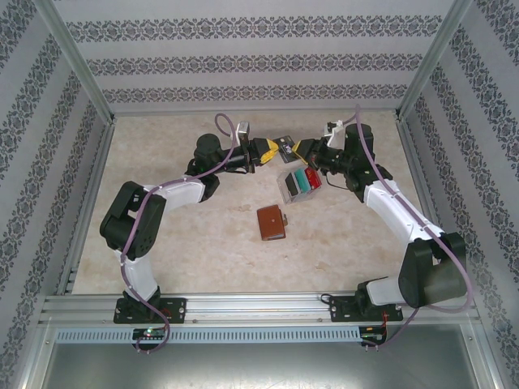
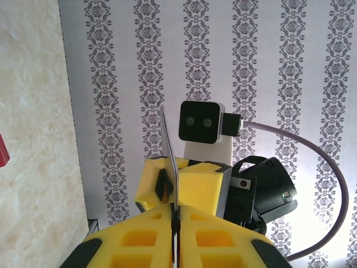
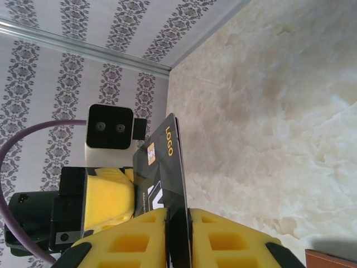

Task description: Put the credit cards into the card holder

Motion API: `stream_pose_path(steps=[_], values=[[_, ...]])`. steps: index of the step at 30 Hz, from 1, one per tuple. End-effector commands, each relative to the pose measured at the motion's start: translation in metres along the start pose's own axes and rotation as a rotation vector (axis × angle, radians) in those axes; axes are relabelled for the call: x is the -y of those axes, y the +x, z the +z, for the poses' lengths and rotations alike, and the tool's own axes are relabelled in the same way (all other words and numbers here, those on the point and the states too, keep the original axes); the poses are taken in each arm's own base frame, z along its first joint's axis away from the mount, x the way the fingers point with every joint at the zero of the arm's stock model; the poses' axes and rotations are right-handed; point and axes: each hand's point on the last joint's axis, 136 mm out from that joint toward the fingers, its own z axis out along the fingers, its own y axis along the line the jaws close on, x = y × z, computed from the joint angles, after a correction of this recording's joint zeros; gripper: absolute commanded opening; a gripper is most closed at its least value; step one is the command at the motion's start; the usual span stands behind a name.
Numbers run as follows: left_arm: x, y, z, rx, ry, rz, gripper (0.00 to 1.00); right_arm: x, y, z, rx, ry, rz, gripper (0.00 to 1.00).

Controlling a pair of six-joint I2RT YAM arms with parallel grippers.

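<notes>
At upper centre of frame, the dark grey card (image 1: 285,143) was clamped edge-on between left gripper (image 1: 268,150) and right gripper (image 1: 302,147). The card holder (image 1: 271,222) was seen lower down at mid-frame, well apart.

On the dark grey card (image 3: 167,184) in my right gripper (image 3: 177,216) I read "LOGO" in orange letters near its twelve-o'clock end; the small white print below is too fine.

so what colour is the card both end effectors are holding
The thin plastic card is dark grey with orange lettering; clearest in right wrist view.
</notes>
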Motion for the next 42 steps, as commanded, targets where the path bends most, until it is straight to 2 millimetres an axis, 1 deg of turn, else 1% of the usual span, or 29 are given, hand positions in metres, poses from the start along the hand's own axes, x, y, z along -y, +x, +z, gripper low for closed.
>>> stream_pose_path(steps=[1, 2, 4, 8, 10, 12, 15, 18, 19, 20, 22, 24, 27, 28, 30, 31, 32, 34, 36, 38, 42], values=[[0.025, 0.001, -0.002, -0.004, 0.088, 0.088, 0.09, 0.01, 0.007, -0.003, -0.012, 0.027, 0.026, 0.19], [0.024, 0.001, -0.002, -0.005, 0.087, 0.088, 0.09, 0.012, 0.006, -0.004, -0.005, 0.04, 0.027, 0.2], [0.025, 0.001, -0.003, -0.002, 0.091, 0.091, 0.04, 0.015, 0.006, -0.005, 0.004, 0.057, 0.021, 0.19], [0.022, 0.001, -0.002, -0.001, 0.086, 0.086, 0.03, 0.019, 0.004, -0.007, 0.021, 0.077, 0.018, 0.18], [0.021, 0.001, -0.003, -0.001, 0.084, 0.084, 0.01, 0.018, 0.003, -0.009, 0.029, 0.073, 0.015, 0.16], [0.019, 0.001, -0.003, 0.0, 0.08, 0.082, 0.01, 0.017, 0.004, -0.009, 0.026, 0.07, 0.015, 0.18], [0.017, 0.001, -0.002, -0.003, 0.079, 0.083, 0.0, 0.02, 0.003, -0.011, 0.03, 0.079, 0.022, 0.19], [0.016, 0.001, -0.003, -0.003, 0.076, 0.081, 0.0, 0.021, 0.002, -0.013, 0.038, 0.082, 0.023, 0.18], [0.014, 0.001, -0.003, 0.0, 0.074, 0.077, 0.0, 0.021, 0.002, -0.013, 0.038, 0.082, 0.024, 0.17], [0.014, 0.001, -0.003, -0.001, 0.073, 0.077, 0.0, 0.02, 0.002, -0.013, 0.033, 0.073, 0.02, 0.13], [0.013, 0.002, -0.003, -0.004, 0.072, 0.077, 0.0, 0.016, 0.003, -0.012, 0.02, 0.055, 0.021, 0.12], [0.01, 0.001, -0.002, -0.007, 0.065, 0.074, 0.0, 0.009, 0.003, -0.011, 0.016, 0.024, 0.009, 0.07], [0.006, 0.002, -0.001, -0.015, 0.047, 0.074, 0.0, 0.005, 0.002, -0.014, 0.022, 0.018, -0.003, 0.07], [0.003, 0.001, -0.001, -0.016, 0.039, 0.072, 0.04, 0.004, 0.003, -0.013, 0.016, 0.011, -0.003, 0.07], [0.003, 0.002, 0.0, -0.02, 0.036, 0.07, 0.16, 0.001, 0.004, -0.013, 0.004, -0.006, -0.007, 0.02], [0.004, 0.001, 0.0, -0.02, 0.039, 0.072, 0.21, 0.0, 0.005, -0.013, 0.002, -0.01, -0.007, 0.02], [0.004, 0.001, 0.001, -0.022, 0.041, 0.07, 0.28, 0.0, 0.005, -0.013, -0.001, -0.011, -0.003, 0.02], [0.008, 0.001, 0.003, -0.023, 0.056, 0.077, 0.29, -0.001, 0.006, -0.013, -0.003, -0.016, 0.002, 0.02], [0.01, 0.003, 0.006, -0.031, 0.066, 0.079, 0.34, -0.001, 0.007, -0.012, -0.008, -0.026, 0.01, 0.02], [0.01, 0.004, 0.01, -0.038, 0.073, 0.078, 0.35, -0.005, 0.008, -0.009, -0.017, -0.041, 0.009, 0.02], [0.009, 0.004, 0.015, -0.043, 0.085, 0.066, 0.38, -0.005, 0.011, -0.004, -0.033, -0.049, 0.02, 0.02]])
